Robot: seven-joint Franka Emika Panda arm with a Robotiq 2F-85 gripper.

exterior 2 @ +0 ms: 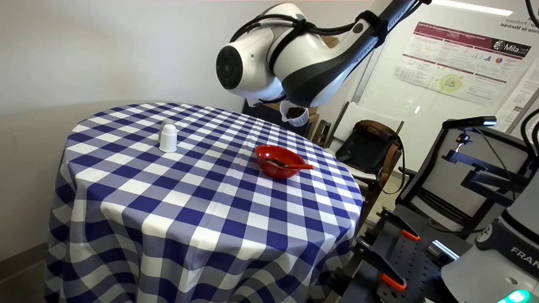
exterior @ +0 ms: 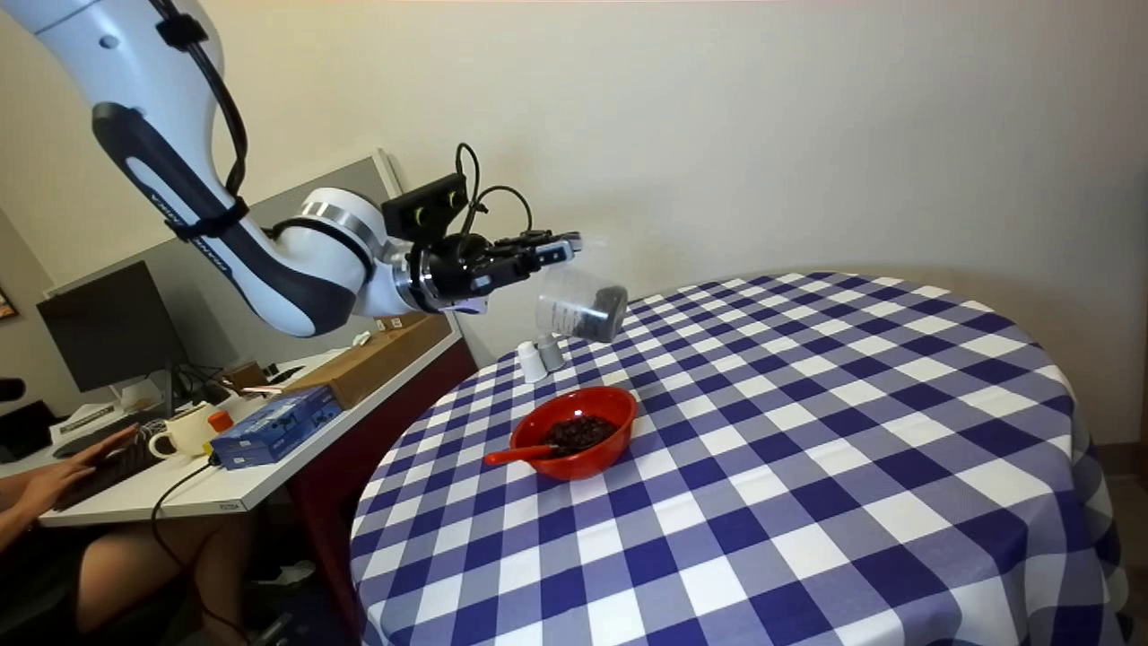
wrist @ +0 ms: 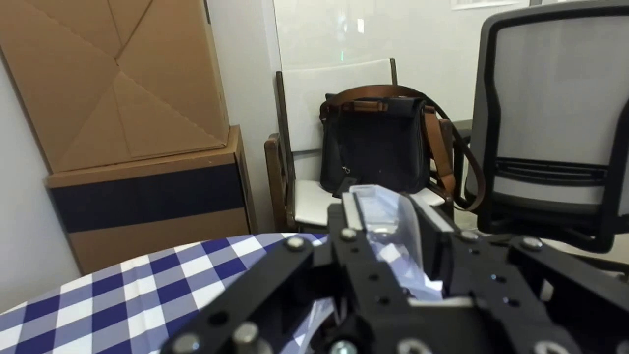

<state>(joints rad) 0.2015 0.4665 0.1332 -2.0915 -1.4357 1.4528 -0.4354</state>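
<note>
Above the level of the blue-and-white checked, cloth-covered tabletop (exterior: 861, 449), the black two-finger gripper (exterior: 560, 248) is clamped on a transparent plastic cup (exterior: 581, 307). The cup is tilted and contains dark pieces (exterior 2: 295, 112). Lower, on the tabletop, stands a round red bowl (exterior: 599, 461) with dark contents (exterior: 583, 433) and a red-handled utensil (exterior: 518, 455) resting inside.

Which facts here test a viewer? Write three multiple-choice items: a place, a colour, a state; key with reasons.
1. The bowl sits:
A) on a chair
B) on the checked cloth
C) on the floor

2. The bowl is:
A) red
B) green
C) yellow

3. The fingers are:
A) spread wide
B) inside the bowl
C) closed on the clear cup

1 B: both exterior views show it there.
2 A: it is red in both.
3 C: the wrist view shows the clear cup between them.
</note>
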